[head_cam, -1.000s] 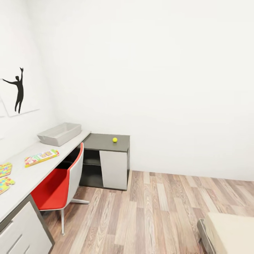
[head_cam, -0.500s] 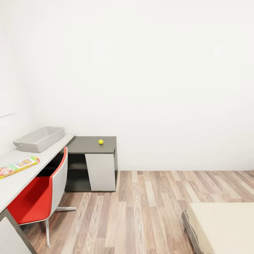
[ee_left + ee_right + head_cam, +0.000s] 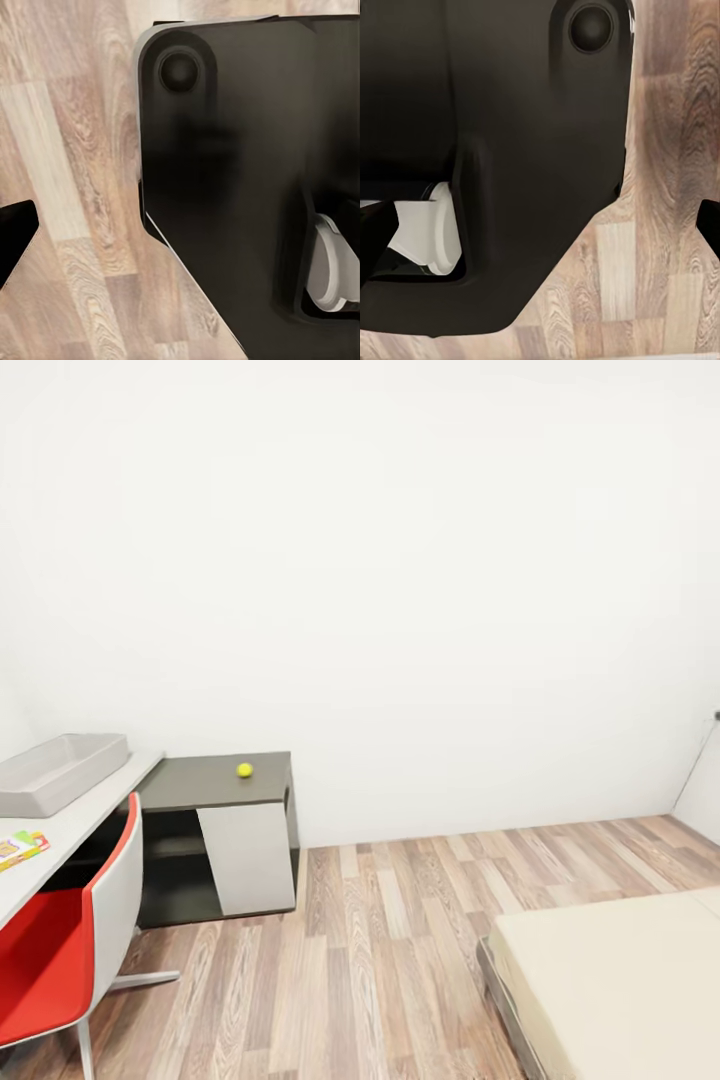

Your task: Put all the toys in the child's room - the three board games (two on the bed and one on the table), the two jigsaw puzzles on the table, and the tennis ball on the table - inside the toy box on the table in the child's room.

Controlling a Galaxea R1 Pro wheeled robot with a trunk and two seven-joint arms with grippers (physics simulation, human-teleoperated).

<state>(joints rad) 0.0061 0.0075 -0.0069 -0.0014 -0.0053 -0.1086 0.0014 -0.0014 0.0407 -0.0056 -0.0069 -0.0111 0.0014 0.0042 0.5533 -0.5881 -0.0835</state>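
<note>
The light grey toy box [image 3: 58,771] stands on the white table [image 3: 75,828] at the left edge of the head view. A corner of a colourful board game [image 3: 20,848] lies on the table nearer to me. The yellow-green tennis ball [image 3: 244,770] rests on the table's lower dark grey section [image 3: 205,784]. A corner of the cream bed [image 3: 625,985] shows at the lower right. The jigsaw puzzles are out of view. Both wrist views look down at the robot's dark base over the wood floor. My right gripper [image 3: 540,225] is open and empty, its fingertips [image 3: 375,229] far apart. My left gripper [image 3: 180,232] is open.
A red and white chair [image 3: 70,945] is pushed under the table at the lower left. Wood-plank floor [image 3: 400,940] stretches between the table and the bed. A plain white wall [image 3: 400,610] closes the far side, with a corner at the right.
The head view has swung to the right. The jigsaw puzzles and the wall picture have left the picture, the toy box and ball sit further left, and more of the bed shows.
</note>
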